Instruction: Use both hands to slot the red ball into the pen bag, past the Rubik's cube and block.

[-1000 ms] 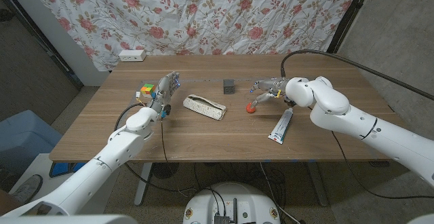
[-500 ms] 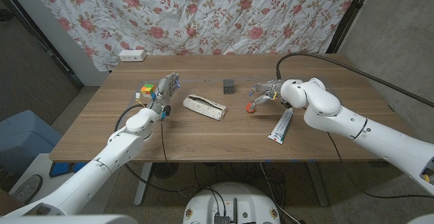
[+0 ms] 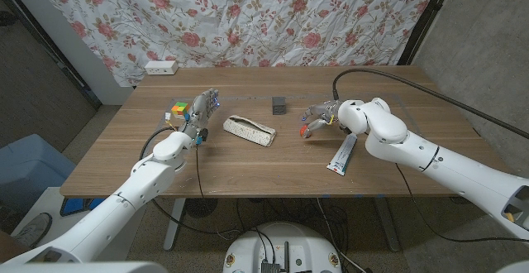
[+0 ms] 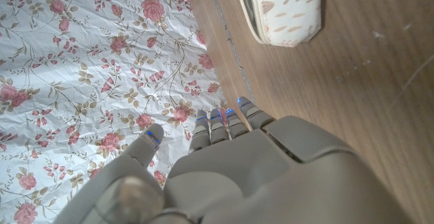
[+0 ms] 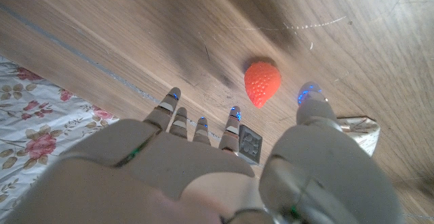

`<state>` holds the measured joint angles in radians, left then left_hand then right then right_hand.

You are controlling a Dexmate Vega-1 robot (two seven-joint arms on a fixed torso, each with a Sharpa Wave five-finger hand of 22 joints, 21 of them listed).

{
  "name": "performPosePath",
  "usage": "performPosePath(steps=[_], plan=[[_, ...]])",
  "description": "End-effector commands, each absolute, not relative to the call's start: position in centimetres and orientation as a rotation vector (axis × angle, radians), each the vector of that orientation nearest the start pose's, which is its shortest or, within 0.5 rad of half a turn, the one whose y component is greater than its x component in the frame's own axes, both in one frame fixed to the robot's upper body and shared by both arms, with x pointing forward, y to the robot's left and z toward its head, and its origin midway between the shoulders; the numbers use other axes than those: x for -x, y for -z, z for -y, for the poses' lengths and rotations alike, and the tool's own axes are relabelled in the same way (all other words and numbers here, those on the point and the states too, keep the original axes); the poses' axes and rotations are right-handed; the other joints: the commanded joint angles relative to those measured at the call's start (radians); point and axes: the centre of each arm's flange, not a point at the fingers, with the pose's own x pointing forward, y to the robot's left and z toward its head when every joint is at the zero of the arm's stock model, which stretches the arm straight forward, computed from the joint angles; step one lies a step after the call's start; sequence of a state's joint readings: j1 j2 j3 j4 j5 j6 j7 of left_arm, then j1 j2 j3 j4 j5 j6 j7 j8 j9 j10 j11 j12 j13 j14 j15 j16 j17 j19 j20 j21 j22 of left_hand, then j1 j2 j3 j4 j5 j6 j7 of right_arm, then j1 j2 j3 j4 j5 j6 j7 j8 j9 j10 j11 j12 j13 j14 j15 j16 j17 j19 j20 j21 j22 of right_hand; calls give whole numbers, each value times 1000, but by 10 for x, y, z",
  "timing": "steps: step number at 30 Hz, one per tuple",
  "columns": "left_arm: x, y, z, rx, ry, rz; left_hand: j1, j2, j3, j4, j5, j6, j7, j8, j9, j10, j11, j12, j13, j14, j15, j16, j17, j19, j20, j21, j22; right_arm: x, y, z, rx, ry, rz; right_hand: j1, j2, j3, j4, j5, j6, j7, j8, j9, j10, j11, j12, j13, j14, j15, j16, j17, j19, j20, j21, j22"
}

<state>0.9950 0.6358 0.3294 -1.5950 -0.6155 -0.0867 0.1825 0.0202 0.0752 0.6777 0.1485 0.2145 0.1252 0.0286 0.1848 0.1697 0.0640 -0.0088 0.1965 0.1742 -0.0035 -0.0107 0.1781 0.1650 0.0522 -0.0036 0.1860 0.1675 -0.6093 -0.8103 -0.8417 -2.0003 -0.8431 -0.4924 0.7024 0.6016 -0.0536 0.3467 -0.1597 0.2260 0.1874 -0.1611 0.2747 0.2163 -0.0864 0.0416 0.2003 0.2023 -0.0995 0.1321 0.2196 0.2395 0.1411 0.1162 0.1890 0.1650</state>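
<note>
1. Moved closer to the pen bag (image 3: 250, 131) since a second ago: right hand (image 3: 318, 117), with fingers (image 5: 234, 123) spread, holding nothing.
2. Just beyond those fingertips, on the counter (image 3: 248, 170): red ball (image 5: 262, 83).
3. Left hand (image 3: 198, 112) upright beside the Rubik's cube (image 3: 178, 110), fingers apart, empty.

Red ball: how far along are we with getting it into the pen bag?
Nothing is done yet. The strawberry-shaped red ball lies on the wooden table; the open right hand hovers at it without gripping. The left hand waits beside the white pen bag. Grasping, carrying and slotting remain.
</note>
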Motion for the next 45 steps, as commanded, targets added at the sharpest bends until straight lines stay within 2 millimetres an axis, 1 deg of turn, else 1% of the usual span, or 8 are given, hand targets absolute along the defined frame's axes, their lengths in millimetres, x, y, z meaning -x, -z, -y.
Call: performPosePath(steps=[1,15,19,25,26,32,41,45], plan=[[-616,45,-298,-35,93,483,-7,87,12,0,-2,8,2,-3,5,5,1,-3,3,5,-3,0,5,6,2,7,4,-582,2,151,1835,-240,180,0,-6,0,5,3,16,-7,11,6,3,-10,7,4,13,-2,11,5,13,0,6,4],[-617,48,-298,-27,82,470,-7,86,14,0,-3,7,2,-3,5,5,0,-3,3,5,-1,0,5,6,3,7,4,-589,7,153,1847,-191,219,43,-9,12,-11,-8,98,-38,51,8,55,-36,20,3,61,-29,29,4,64,-21,15,4],[-618,48,-298,-26,85,470,-7,86,14,0,-3,7,1,-3,5,5,0,-3,3,6,-1,0,5,6,3,7,4,-588,10,153,1849,-172,246,79,-19,19,-17,-24,152,-49,77,8,82,-44,23,3,85,-42,35,2,87,-30,16,4],[-619,48,-298,-29,84,465,-8,86,15,1,-3,7,1,-3,5,5,-1,-4,3,7,-2,0,5,8,3,7,4,-586,15,152,1851,-150,274,101,-23,23,-19,-31,175,-52,88,8,94,-52,23,3,99,-50,39,1,99,-37,16,4],[-619,48,-298,-30,85,463,-8,86,16,1,-3,7,1,-3,5,5,-1,-3,3,7,-2,0,6,8,3,8,4,-586,15,152,1848,-146,284,114,-27,25,-19,-35,194,-52,97,7,102,-52,24,3,107,-55,40,1,112,-42,18,4],[-620,49,-297,-30,91,460,-8,86,16,1,-3,6,2,-3,5,4,-2,-4,3,7,-2,0,6,8,4,7,4,-584,18,151,1843,-128,320,145,-29,32,-16,-42,250,-55,124,11,138,-66,29,3,134,-72,49,2,136,-50,17,4],[-619,52,-296,-26,92,459,-8,86,18,1,-4,6,1,-3,5,4,3,-4,3,8,-1,0,6,9,5,7,4,-583,21,152,1839,-114,342,167,-25,37,-13,-44,295,-56,147,14,160,-74,31,3,153,-82,56,3,154,-59,17,4],[-618,54,-296,-23,90,458,-8,85,18,1,-4,6,2,-3,5,4,3,-4,3,8,0,0,6,9,5,7,4,-583,22,151,1835,-106,366,186,-26,41,-14,-45,332,-57,165,17,178,-85,32,3,166,-89,59,4,163,-61,14,4]])
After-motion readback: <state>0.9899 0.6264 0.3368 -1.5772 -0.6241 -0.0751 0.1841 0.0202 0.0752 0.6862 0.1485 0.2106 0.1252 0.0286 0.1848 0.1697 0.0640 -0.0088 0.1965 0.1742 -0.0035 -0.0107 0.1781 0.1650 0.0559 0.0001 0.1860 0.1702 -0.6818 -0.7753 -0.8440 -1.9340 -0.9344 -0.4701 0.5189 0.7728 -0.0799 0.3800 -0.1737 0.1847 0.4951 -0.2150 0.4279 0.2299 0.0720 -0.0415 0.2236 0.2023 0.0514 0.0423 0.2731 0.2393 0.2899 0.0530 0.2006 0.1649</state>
